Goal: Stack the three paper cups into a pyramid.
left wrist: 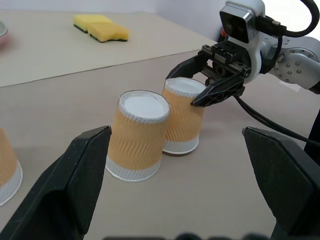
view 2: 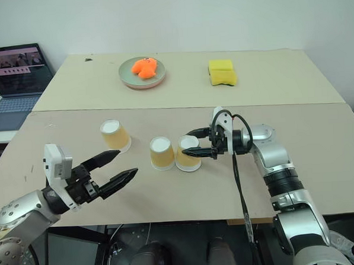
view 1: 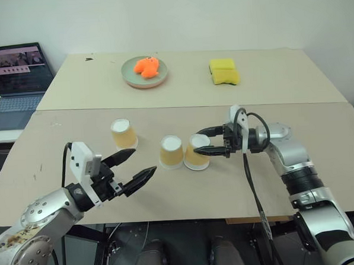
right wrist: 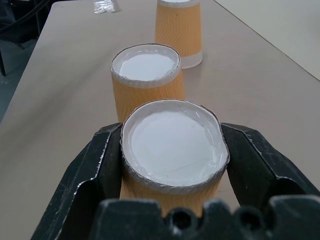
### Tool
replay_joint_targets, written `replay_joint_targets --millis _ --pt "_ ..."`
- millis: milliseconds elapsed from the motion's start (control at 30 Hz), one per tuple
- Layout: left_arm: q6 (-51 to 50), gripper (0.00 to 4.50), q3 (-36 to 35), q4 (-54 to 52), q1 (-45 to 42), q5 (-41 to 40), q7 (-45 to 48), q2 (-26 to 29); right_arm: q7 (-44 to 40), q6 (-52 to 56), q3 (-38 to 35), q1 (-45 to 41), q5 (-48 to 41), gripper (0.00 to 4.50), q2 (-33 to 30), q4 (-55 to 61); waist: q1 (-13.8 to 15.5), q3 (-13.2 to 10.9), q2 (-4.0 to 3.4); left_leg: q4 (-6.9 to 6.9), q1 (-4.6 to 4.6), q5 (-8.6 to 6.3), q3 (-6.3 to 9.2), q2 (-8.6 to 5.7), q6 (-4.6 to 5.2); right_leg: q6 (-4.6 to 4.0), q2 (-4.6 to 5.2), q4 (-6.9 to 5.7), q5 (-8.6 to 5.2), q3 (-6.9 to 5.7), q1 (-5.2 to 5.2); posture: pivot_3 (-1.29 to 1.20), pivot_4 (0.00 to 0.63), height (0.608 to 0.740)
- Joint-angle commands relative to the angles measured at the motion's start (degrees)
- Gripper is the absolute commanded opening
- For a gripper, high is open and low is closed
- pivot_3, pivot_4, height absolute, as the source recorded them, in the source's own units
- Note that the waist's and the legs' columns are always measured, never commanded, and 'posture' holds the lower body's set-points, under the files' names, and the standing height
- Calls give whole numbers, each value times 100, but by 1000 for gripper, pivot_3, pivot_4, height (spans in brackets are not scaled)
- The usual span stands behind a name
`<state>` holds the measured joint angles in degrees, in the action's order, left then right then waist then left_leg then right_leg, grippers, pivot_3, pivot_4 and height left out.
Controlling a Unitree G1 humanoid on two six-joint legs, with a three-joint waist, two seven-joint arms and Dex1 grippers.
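Note:
Three yellow-orange paper cups stand upside down on the table. The left cup stands apart from the other two. The middle cup and the right cup touch side by side. My right gripper reaches in from the right and is shut on the right cup near its white base, one finger on each side. This cup leans a little against the middle cup. My left gripper hangs open and holds nothing, near the front edge, below the left cup and left of the middle one.
A green plate with an orange toy sits on the far table, and yellow sponge blocks lie to its right. A laptop stands open at the far left. A seam runs between the two tables.

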<state>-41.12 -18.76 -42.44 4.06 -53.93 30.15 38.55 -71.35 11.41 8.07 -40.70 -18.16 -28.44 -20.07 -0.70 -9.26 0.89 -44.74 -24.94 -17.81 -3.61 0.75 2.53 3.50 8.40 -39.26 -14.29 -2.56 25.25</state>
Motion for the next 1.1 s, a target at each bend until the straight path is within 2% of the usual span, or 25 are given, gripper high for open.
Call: replay_joint_targets --millis 33,100,133,200,400,667,767,900,1000,1100 --pt "182 4500 16 19 -186 56 65 52 44 -179 -194 -131 1 2711 12 -65 2 0 0 0 0 0 0 0 0 0 0 0 0 0 0 0 150 673" --pt "182 4500 26 66 -283 57 70 45 81 -206 -225 -140 -7 3701 20 -107 2 0 0 0 0 0 0 0 0 -1 0 -1 1 -1 0 0 150 673" --pt "176 4500 37 89 -327 66 70 39 113 -226 -229 -143 11 3786 14 -118 2 0 0 0 0 0 0 0 0 -1 0 -1 1 -1 0 0 150 673" --pt "171 4500 57 123 -385 88 73 27 174 -251 -207 -152 69 4434 -3 -129 3 0 0 0 0 0 0 0 0 -1 0 0 1 -1 1 0 150 673" --pt "188 4500 160 231 -580 102 96 -15 33 65 -262 -131 -38 4472 -187 69 4 -1 0 1 -4 0 -1 -1 0 -1 0 2 1 0 4 0 150 673" --pt "216 4500 278 570 -913 41 171 -104 -362 1464 -610 -92 -667 4472 -954 717 21 -5 -3 1 -10 -3 1 0 5 -1 2 5 1 -5 4 0 150 673" --pt "186 4500 143 715 -993 -136 165 -122 -429 1862 -874 -15 -919 4472 -1267 946 18 -6 -3 1 -10 -4 1 0 7 -1 3 7 1 -4 4 0 150 673" --pt "174 4500 -256 858 -878 -343 -77 -182 -127 2039 -1251 173 -1027 4472 -1507 1125 19 -7 -2 1 -11 -8 1 2 13 -1 3 7 1 -5 4 0 150 673" --pt "355 4500 -457 993 -684 161 -500 -264 257 2124 -1705 440 -1190 4472 -1547 1616 21 -7 -2 3 -11 -8 1 3 14 -1 3 9 1 -5 4 0 150 673" --pt "484 4500 -353 1204 -760 687 -836 -326 606 2322 -1953 614 -1392 4472 -1477 1993 36 -7 -2 4 -12 -8 1 2 14 -1 4 8 1 -5 4 0 150 673"
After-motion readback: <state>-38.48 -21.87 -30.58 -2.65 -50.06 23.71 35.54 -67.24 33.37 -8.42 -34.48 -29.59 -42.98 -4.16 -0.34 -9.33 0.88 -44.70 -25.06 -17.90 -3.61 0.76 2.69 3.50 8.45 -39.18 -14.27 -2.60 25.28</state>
